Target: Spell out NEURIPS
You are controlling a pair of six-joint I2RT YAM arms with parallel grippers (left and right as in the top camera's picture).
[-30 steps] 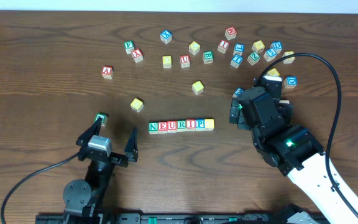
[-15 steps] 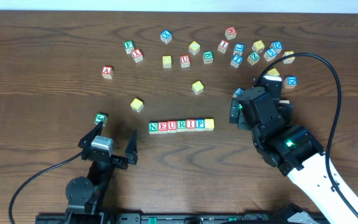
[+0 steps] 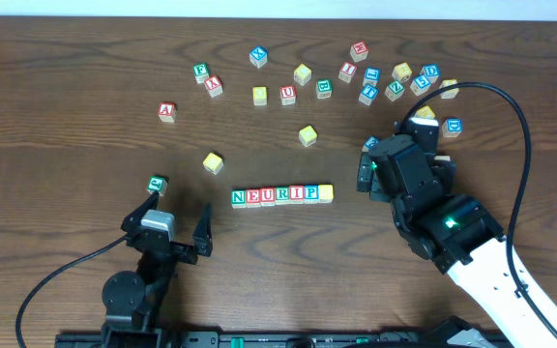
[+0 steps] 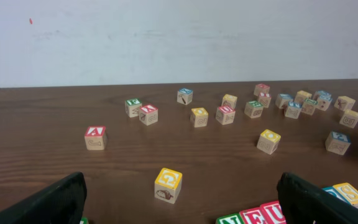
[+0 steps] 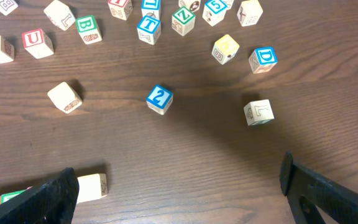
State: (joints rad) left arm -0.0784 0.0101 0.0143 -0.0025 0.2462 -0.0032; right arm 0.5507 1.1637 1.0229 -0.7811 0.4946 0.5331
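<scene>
Your left gripper (image 3: pixel 177 205) sank toward the table, jaws released; your right gripper (image 5: pixel 178 174), also released, stood at 3 o'clock of NEURIPS row (image 3: pixel 281 195)

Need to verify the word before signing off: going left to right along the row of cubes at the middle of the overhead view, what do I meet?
green N → red E → red U → green R → red I → blue P → yellow-faced cube

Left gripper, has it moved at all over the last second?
Yes. The left gripper, open, has moved down toward the table, with the green block near its fingertip; the row of blocks has stayed put.
</scene>
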